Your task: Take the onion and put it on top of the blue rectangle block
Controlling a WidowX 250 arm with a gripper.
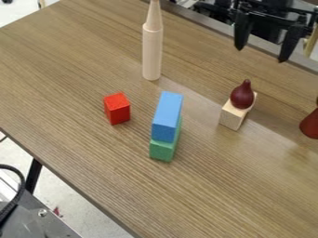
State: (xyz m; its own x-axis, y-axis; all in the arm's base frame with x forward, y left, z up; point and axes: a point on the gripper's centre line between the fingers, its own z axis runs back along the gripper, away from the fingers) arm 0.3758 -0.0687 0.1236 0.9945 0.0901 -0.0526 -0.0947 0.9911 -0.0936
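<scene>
The gripper (261, 55) hangs at upper right, fingers parted and empty, presumably to straddle the maroon toy onion (242, 96).

Wooden table (68, 60): small red block (117, 109) placed left of green block (162, 151), apart from it. Pale wooden cylinder (152, 53) stood upright near far edge, topped by pale cone (154, 17). Plain wooden block (232, 117) set right of the green one. Dark red object (311, 125) cut off by right edge. Black cable (23, 186) seen curved at lower left, by metal surface (46, 226).
</scene>
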